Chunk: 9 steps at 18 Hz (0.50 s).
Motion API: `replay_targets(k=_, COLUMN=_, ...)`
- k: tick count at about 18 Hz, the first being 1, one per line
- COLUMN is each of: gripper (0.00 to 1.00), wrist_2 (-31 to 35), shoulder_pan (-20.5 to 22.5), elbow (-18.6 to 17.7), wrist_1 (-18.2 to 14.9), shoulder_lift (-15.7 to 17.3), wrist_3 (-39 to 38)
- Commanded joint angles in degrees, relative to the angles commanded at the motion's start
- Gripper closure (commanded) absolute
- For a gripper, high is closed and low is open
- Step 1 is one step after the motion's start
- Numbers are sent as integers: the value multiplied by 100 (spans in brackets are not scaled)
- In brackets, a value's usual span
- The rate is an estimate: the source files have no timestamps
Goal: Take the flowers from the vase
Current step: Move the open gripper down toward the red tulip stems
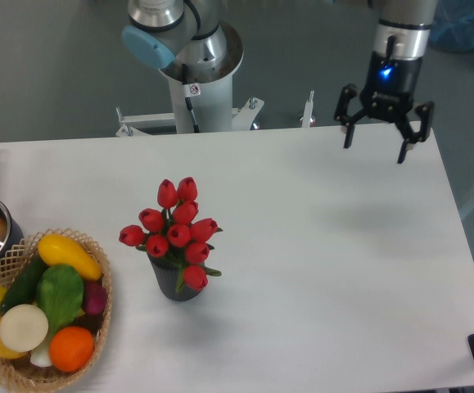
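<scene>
Flowers [177,232] well apart from gripper [374,147]

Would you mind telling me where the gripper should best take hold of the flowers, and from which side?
Probably around the bunch just under the blooms, coming down from above. The flowers stand upright in the vase, so only the heads and leaves show; the stems are hidden inside. The open gripper could straddle the cluster, close gently, then lift straight up.

Red tulip flowers [178,231] upright in dark vase [177,281], left-centre on table
</scene>
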Motion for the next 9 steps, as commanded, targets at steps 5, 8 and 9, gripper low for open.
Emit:
replay_targets(k=5, gripper=0, wrist_2=-588, shoulder_pan=-133, elbow=-52, wrist_1=17, shoulder_lift=-97, wrist_3=-63)
replay_targets(k=8, gripper=0, wrist_2=-984, shoulder_pan=-141, elbow=-70, wrist_1=0, shoulder_lift=-123, wrist_3=-36)
replay_targets(k=9, gripper=0, wrist_2=-976, shoulder_pan=-185, elbow=-70, wrist_1=0, shoulder_lift=-123, wrist_3=-36)
